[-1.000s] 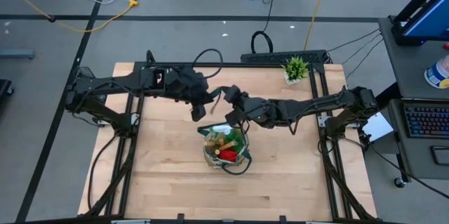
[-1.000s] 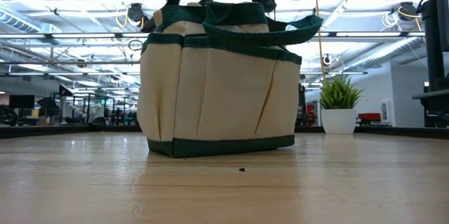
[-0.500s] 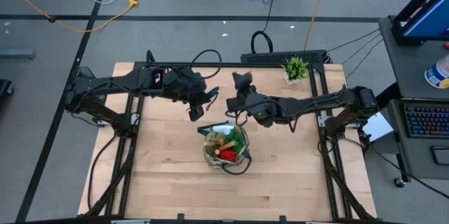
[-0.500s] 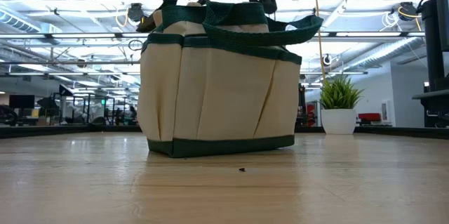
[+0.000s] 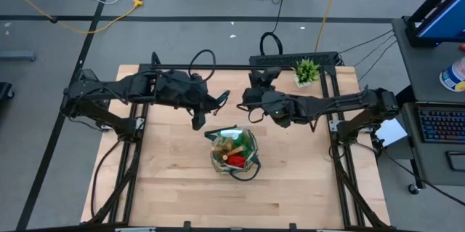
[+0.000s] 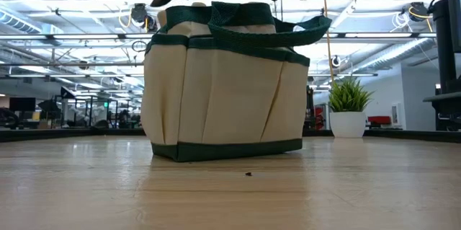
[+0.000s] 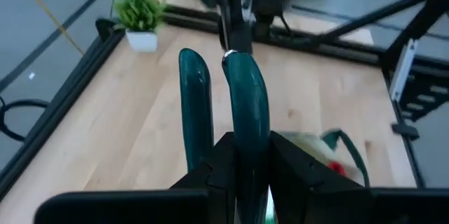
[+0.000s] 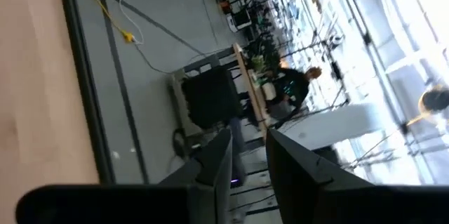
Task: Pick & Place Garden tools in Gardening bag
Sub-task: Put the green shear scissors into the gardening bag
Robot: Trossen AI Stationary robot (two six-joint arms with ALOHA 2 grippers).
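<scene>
Shears (image 7: 242,112) in my left gripper (image 5: 218,101), above the table behind the bag (image 5: 234,150).
Left jaws are clenched on the teal handles; my right gripper (image 5: 251,94) hangs close by, nothing between its narrowly parted jaws. My worry — the long handles snag the bag's loop handle (image 6: 270,32) and tip it, or the two arms clash.

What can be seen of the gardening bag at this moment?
The gardening bag is a small round tote of beige fabric with dark green trim at rim and base, stitched outer pockets and green loop handles flopping over its top. It stands upright near the middle of the wooden table. From above its mouth is open, showing wooden handles, something red and green items inside. Neither gripper touches it.
</scene>
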